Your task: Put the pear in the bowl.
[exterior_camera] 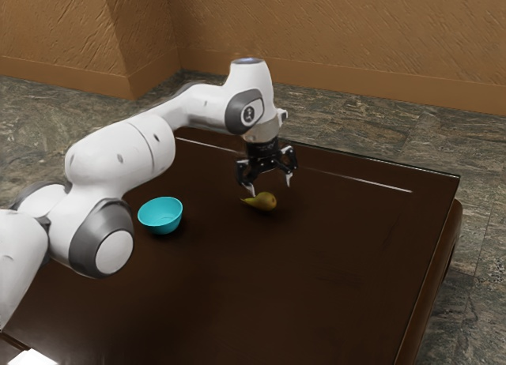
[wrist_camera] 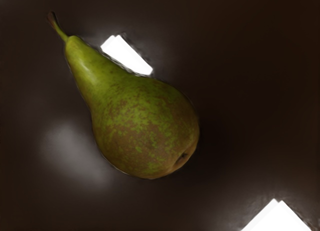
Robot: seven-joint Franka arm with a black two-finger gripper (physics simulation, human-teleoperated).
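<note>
Two open fingers (exterior_camera: 270, 184) above the pear (exterior_camera: 267, 201) on the counter (exterior_camera: 316, 286), apart from the bowl (exterior_camera: 160, 225): grip across the thick body (wrist_camera: 145, 131), clear of the stem (wrist_camera: 58, 29), gently but securely, as probably firm and fairly light, yet smooth-skinned, bruisable and apt to roll.

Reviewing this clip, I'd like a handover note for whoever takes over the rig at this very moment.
Gripper: open, holding nothing, hovering over the pear.
Pear: lying on its side on the dark table, its stem toward the exterior view's left.
Bowl: turquoise, upright on the table, on the pear's exterior-view-left side, nearer the arm's base.
Done: the hand is placed above the pear; no grasp yet.
Left: lower, close on the pear, lift, carry it to the bowl and release it inside.
</note>
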